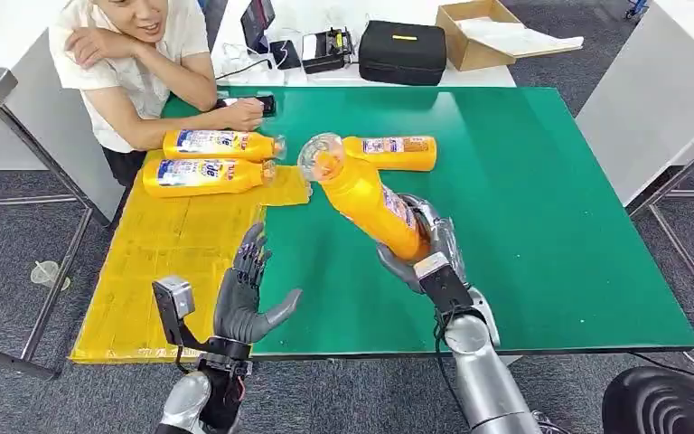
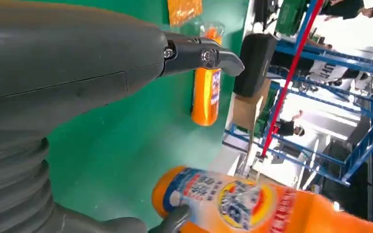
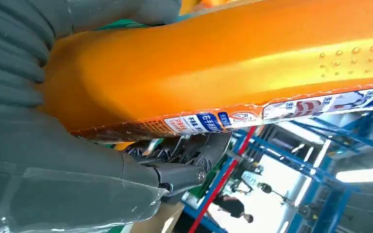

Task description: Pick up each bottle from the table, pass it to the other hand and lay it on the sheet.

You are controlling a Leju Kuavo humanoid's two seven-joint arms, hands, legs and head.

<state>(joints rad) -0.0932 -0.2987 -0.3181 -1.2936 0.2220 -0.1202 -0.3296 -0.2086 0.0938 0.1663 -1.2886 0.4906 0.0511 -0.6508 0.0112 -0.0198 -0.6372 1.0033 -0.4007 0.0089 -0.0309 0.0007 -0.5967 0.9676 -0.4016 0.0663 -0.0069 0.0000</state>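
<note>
The right hand (image 1: 425, 249) grips a bottle (image 1: 366, 194) round its lower body, holding it above the green table (image 1: 542, 226), tilted, with the clear cap end up and leaning toward the robot's left. In the right wrist view the fingers (image 3: 184, 150) wrap under the orange body (image 3: 233, 68) (label strip showing along its edge). The left hand (image 1: 246, 294) is raised over the table's near edge, fingers apart and pointing up, thumb out toward the held bottle, holding nothing. Beyond, one bottle (image 1: 396, 152) lies flat on the green table, just behind the held one. Two bottles (image 1: 208, 160) lie side by side on the far end of the yellow sheet (image 1: 158, 262). A person (image 1: 140, 54) leans on the far left corner, one hand (image 1: 242, 114) resting on the table.
</note>
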